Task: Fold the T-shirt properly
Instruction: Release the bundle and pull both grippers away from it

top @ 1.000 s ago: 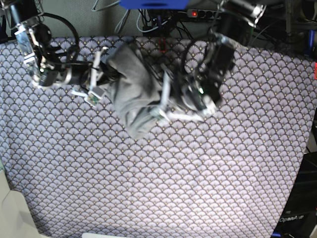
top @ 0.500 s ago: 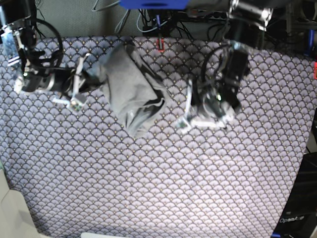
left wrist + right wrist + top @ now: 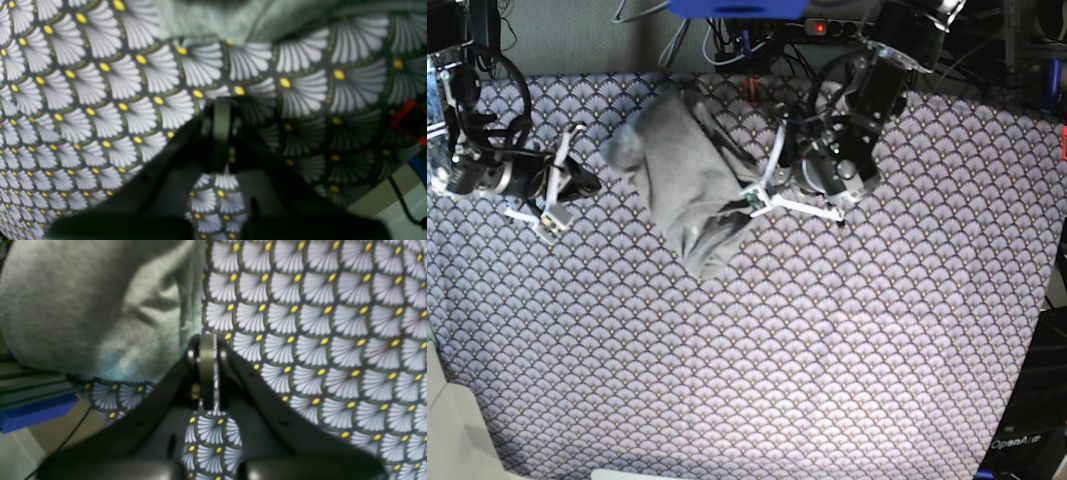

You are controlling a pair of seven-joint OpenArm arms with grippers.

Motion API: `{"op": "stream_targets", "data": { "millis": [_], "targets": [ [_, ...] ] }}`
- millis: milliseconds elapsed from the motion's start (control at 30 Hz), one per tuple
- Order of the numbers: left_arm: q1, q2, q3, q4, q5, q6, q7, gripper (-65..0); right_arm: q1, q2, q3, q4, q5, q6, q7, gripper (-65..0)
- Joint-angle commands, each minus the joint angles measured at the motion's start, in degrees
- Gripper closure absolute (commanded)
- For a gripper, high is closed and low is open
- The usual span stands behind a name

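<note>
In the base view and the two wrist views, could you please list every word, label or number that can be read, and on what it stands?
"OpenArm": pale lettering on the dark base at the lower right corner of the base view, small, its end blurred.
T-shirt: no print.
Table cloth: pattern only, no text.
Wrist views: nothing to read.

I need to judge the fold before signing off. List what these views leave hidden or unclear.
- T-shirt, base view: bunched in a heap; sleeves, collar and layers underneath are hidden by its own folds.
- T-shirt, left wrist view: only a blurred strip at the top edge.
- T-shirt, right wrist view: cut off by the top and left edges.
- Left tool, base view: tips too small to tell whether they touch the fabric.
</note>
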Motion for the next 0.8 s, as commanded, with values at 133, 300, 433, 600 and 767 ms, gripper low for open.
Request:
{"op": "stream_targets", "data": {
  "millis": [133, 300, 433, 600, 767],
  "targets": [
    [-3.1, 4.0, 0.7, -2.4, -2.4, -0.4, -0.7, 0.0, 0.1, -0.8, 0.3, -1.6, 0.7, 0.2, 2.1, 0.0],
    [-5.0, 6.2, 0.5, -6.3, -2.4, -0.4, -1.3, 0.0, -1.7, -1.9, -2.2, -1.9, 0.7, 0.2, 3.1, 0.0],
    [-7.8, 7.4, 0.1, -10.2, -2.4, -0.4, -3.9, 0.0, -2.0, -2.0, -5.6, -1.9, 0.7, 0.2, 4.1, 0.0],
    [-11.6, 9.5, -2.5, -11.7, -2.5, -0.4, -6.1, 0.0, -4.1, -2.6, -6.6, -1.5, 0.7, 0.2, 4.3, 0.0],
    [-16.1, 13.5, -11.2, -11.7, -2.5, -0.4, -6.1, 0.0, -4.6, -2.7, -8.2, -1.5, 0.8, 0.2, 4.3, 0.0]
  ]
}}
